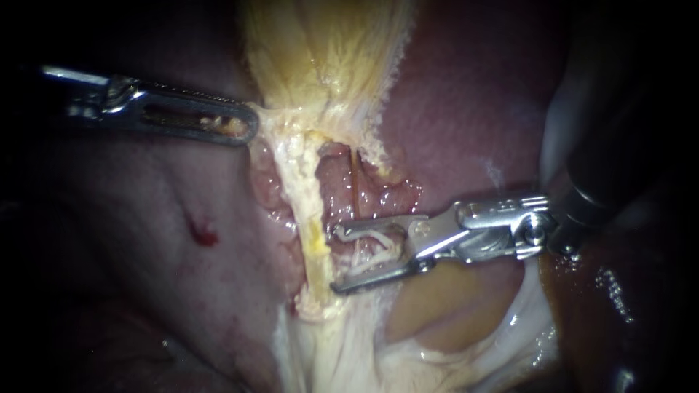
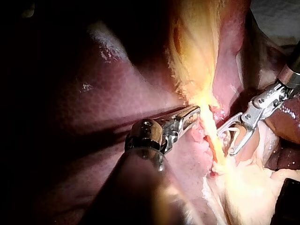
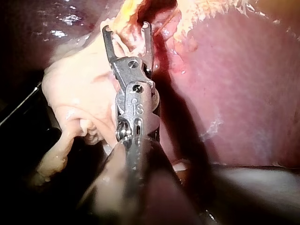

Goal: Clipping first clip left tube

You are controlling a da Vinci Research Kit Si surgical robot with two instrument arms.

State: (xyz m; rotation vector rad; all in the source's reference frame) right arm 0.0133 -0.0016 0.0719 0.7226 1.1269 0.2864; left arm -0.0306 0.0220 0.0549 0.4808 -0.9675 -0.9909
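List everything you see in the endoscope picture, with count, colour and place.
liver: one, dark red, both sides of the middle
gallbladder: one, yellow, top centre
left tube: one, pale yellow, running down the middle
right tube: one, thin, reddish, just right of it
pale tissue: one mass, whitish, bottom centre
blood spot: one, red, on the liver at left
left instrument: one, silver, shut on the gallbladder's lower edge
right instrument: one, silver, open, tips at the left tube
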